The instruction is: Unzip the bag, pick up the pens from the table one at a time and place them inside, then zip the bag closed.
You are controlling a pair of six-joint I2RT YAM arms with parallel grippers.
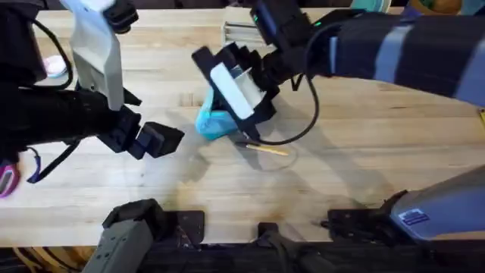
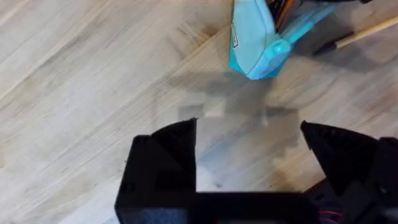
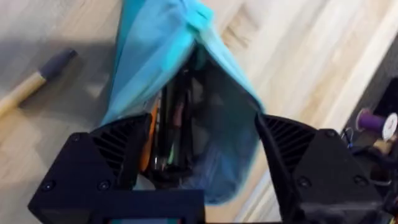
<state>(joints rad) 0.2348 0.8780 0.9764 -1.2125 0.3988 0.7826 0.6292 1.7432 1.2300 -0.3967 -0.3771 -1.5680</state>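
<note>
Turquoise bag (image 3: 186,74) lengthwise between spread right fingers (image 3: 298,155); left fingers (image 2: 168,155) released

Bag (image 1: 214,123) is laid on the table (image 1: 364,144), near centre. Right gripper (image 3: 199,155) is positioned directly over the bag's open mouth, one finger on either side. Several slim items are seen inside the bag; which ones cannot be told. One pen (image 1: 267,149) is laid on the table just beside the bag, on the right. Left gripper (image 2: 249,155) is held over bare table, left of the bag, apart from it.
</note>
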